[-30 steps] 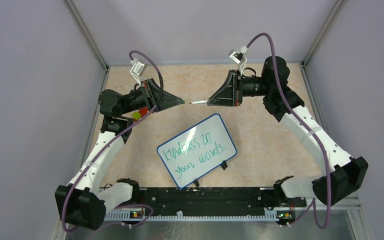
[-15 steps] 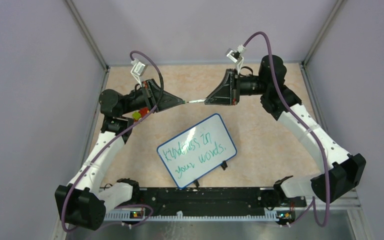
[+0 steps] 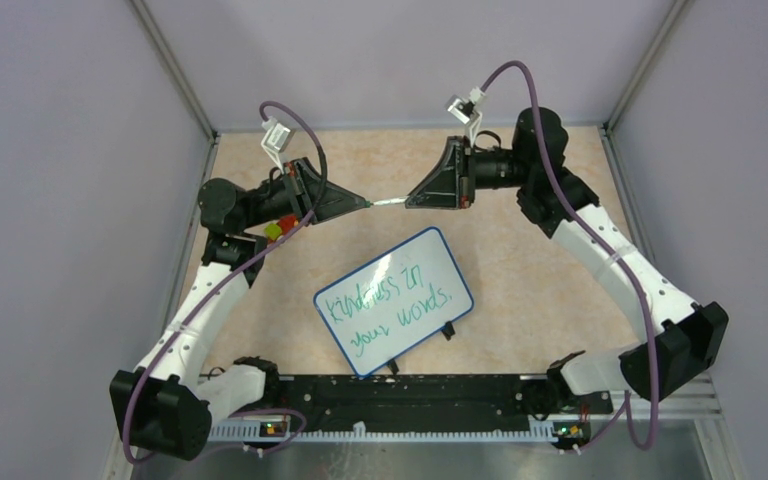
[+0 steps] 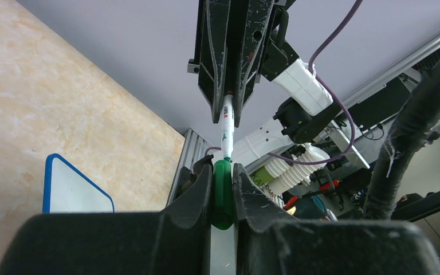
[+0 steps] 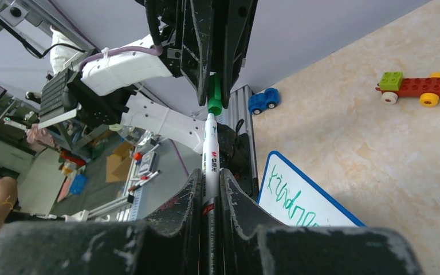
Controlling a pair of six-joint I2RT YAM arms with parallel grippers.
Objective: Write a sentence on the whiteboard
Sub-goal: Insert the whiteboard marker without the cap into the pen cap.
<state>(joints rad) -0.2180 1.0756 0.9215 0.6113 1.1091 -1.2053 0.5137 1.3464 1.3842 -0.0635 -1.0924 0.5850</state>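
Note:
The whiteboard [image 3: 394, 302] lies tilted on the table's middle, blue-rimmed, with the green sentence [image 3: 385, 300] in two lines on it. Above and behind it the two grippers face each other tip to tip. My left gripper [image 3: 363, 204] is shut on a green marker cap [image 4: 223, 195]. My right gripper [image 3: 409, 203] is shut on the white marker pen [image 5: 210, 154], whose tip end meets the cap's mouth [image 5: 214, 98]. The right wrist view shows a board corner [image 5: 321, 206] with part of the sentence [image 5: 286, 197]. The left wrist view shows a blank corner [image 4: 71, 192].
A toy car of coloured bricks [image 5: 413, 87] and a small blue toy car [image 5: 263, 100] sit on the table near the left arm [image 3: 225, 205], the brick car partly hidden under it as red and green bits [image 3: 280, 226]. Metal frame posts [image 3: 175, 70] edge the table.
My right gripper has moved left with the marker pen, closing the gap until the pen's tip reaches the cap in my left gripper. The left arm and the whiteboard have stayed put.

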